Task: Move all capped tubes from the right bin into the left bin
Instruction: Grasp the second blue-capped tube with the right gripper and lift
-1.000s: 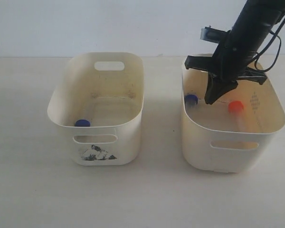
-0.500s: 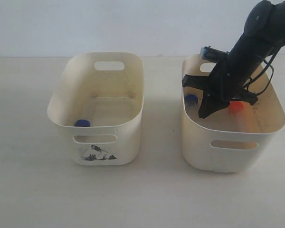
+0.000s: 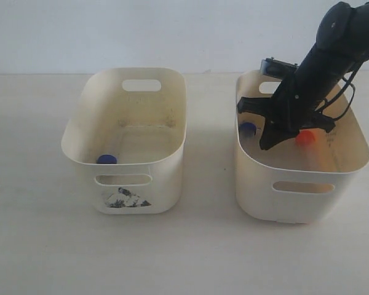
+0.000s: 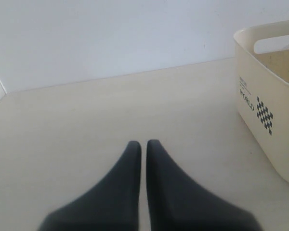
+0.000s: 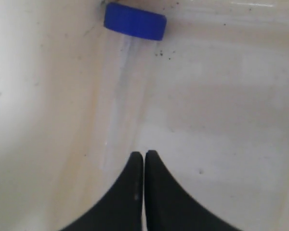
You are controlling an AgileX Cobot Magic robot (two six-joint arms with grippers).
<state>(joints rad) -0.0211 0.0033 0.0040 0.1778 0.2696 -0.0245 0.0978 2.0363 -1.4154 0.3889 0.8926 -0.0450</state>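
The right bin (image 3: 301, 196) holds a blue-capped tube (image 3: 248, 129) against its left wall and an orange-red-capped tube (image 3: 305, 137) further right. My right gripper (image 3: 265, 145) reaches down inside this bin between the two caps, shut with nothing in it. In the right wrist view the blue cap (image 5: 135, 21) and its clear body (image 5: 116, 96) lie just ahead of the shut right gripper (image 5: 144, 155). The left bin (image 3: 126, 196), with the torn sticker, holds one blue-capped tube (image 3: 107, 159). My left gripper (image 4: 140, 144) is shut over bare table, outside the exterior view.
The left wrist view shows the side of a cream bin (image 4: 269, 115) with a checkered "WORLD" mark, off to one side of the left gripper. A pale wall (image 3: 172, 31) runs behind the table. Bare tabletop (image 3: 209, 160) separates the two bins.
My right arm has dropped a little lower inside the right bin, tips now low between the blue and orange-red caps. Tubes and bins have not moved.
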